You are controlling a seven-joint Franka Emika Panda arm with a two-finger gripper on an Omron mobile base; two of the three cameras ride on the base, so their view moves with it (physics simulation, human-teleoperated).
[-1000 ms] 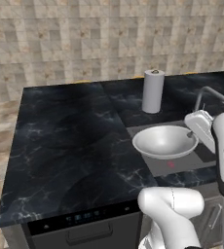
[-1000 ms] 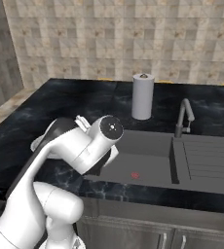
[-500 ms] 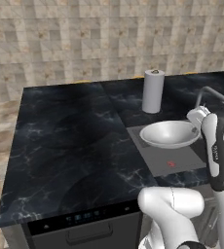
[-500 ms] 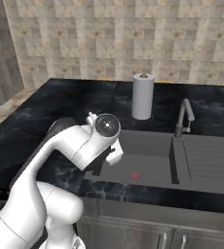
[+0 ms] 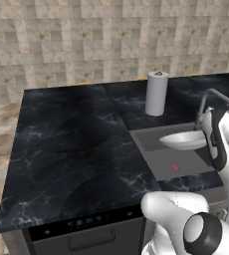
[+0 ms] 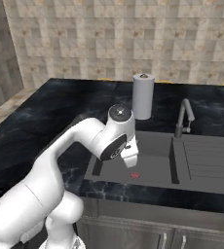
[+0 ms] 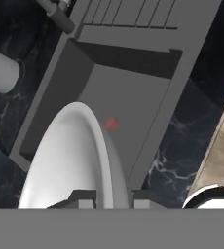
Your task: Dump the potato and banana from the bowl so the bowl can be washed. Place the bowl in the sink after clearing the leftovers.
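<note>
The white bowl [image 5: 183,141] hangs low over the grey sink [image 5: 162,164], tilted a little, with its grey inside showing nothing in it. My gripper [image 5: 206,135] is shut on the bowl's right rim. In the hand view the bowl [image 7: 67,160] runs up from the bottom, and its rim sits between the two dark fingertips [image 7: 83,197] of the gripper [image 7: 113,198]. Beneath it lies the sink floor [image 7: 133,92] with a red spot. In the right base view my own arm hides the bowl over the sink [image 6: 153,151]. The potato and the banana are out of view.
A white paper towel roll [image 5: 156,93] stands on the dark marble counter [image 5: 71,144] just behind the sink. The curved grey faucet [image 6: 183,115] rises at the basin's far right, with the ribbed drainboard [image 6: 206,158] beside it. The floor shows past the counter's front edge [image 7: 221,146].
The bowl has gone to the right with my gripper, from above the sink's left edge to over the basin. The arm has swung right with it.
</note>
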